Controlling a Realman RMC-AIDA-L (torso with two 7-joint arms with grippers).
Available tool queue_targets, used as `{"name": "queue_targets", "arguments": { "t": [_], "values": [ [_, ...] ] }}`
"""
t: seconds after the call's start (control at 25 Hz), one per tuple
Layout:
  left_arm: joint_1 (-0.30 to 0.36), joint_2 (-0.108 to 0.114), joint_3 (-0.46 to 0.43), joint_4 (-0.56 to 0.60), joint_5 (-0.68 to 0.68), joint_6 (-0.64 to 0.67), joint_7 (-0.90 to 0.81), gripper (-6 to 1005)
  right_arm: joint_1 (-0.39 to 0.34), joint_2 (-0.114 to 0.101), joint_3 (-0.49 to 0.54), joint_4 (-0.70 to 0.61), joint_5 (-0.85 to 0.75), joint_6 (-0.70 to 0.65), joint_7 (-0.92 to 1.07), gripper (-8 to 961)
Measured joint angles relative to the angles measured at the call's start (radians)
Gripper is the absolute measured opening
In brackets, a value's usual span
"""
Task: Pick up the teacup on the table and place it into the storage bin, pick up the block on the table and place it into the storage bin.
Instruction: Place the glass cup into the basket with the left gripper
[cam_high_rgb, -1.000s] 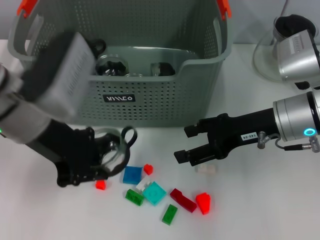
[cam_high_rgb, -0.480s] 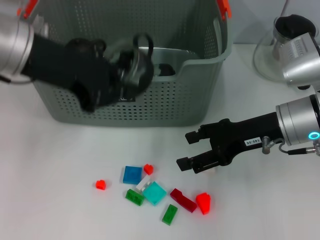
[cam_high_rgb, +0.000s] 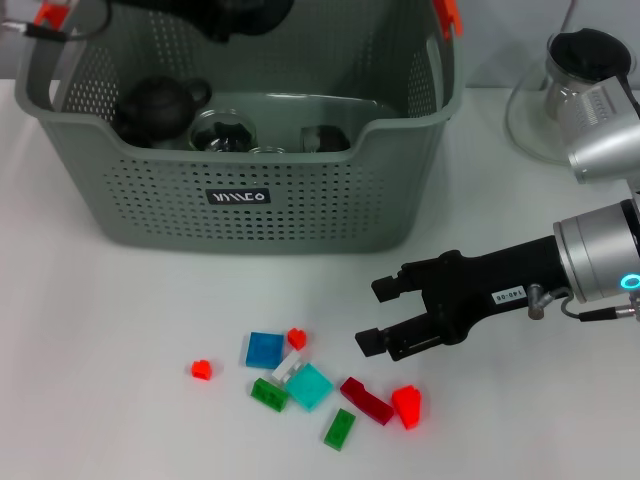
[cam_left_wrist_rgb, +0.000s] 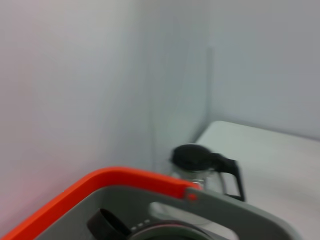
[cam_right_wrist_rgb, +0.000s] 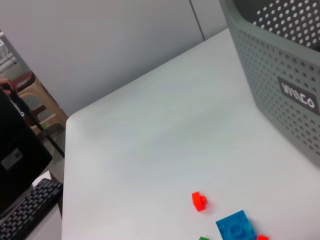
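Observation:
The storage bin (cam_high_rgb: 300, 205) stands at the back middle of the table. My left gripper (cam_high_rgb: 228, 14) hangs over the bin's back part, mostly cut off by the head view's upper edge. It is shut on the teacup (cam_left_wrist_rgb: 150, 231), of which only a black loop handle and a round rim show in the left wrist view, before the bin's orange-trimmed rim (cam_left_wrist_rgb: 107, 181). My right gripper (cam_high_rgb: 377, 316) is open and low over the table, right of the loose blocks: blue (cam_high_rgb: 265, 349), teal (cam_high_rgb: 310, 386), dark red (cam_high_rgb: 365, 399), red (cam_high_rgb: 407, 405).
Inside the bin lie a black teapot (cam_high_rgb: 155, 100) and glass cups (cam_high_rgb: 222, 130). A glass kettle with a black lid (cam_high_rgb: 580, 70) stands at the back right. Small red (cam_high_rgb: 202, 369) and green (cam_high_rgb: 339, 428) blocks lie near the front edge.
My left gripper has lifted the teacup from the table left of the blocks, up and back over the bin. My right gripper has shifted slightly, covering a white block.

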Motion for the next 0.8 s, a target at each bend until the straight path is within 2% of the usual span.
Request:
{"name": "queue_targets", "arguments": {
  "t": [0.12,0.2,0.28,0.4,0.56,0.8],
  "values": [
    [-0.052,0.049,0.022,-0.185,0.007,-0.127,-0.056,46,0.0,0.0,0.0,0.005,-0.001,-0.006,0.002,925],
    [-0.075,0.066,0.043,-0.274,0.016,-0.214,-0.072,46,0.0,0.0,0.0,0.011,-0.001,-0.008,0.004,925],
    [-0.084,0.07,0.062,-0.322,0.026,-0.27,-0.076,46,0.001,0.0,0.001,0.013,-0.004,-0.009,0.011,925],
    [-0.096,0.066,0.095,-0.384,0.051,-0.372,-0.089,46,0.008,0.0,0.005,0.011,-0.02,-0.012,0.032,925],
    [-0.103,0.056,0.145,-0.418,0.077,-0.441,-0.109,46,0.015,0.0,0.003,0.005,-0.025,-0.012,0.05,924],
    [-0.105,0.024,0.242,-0.424,0.169,-0.536,-0.155,47,0.022,0.0,0.001,0.005,-0.026,-0.012,0.053,924]
  ]
}}
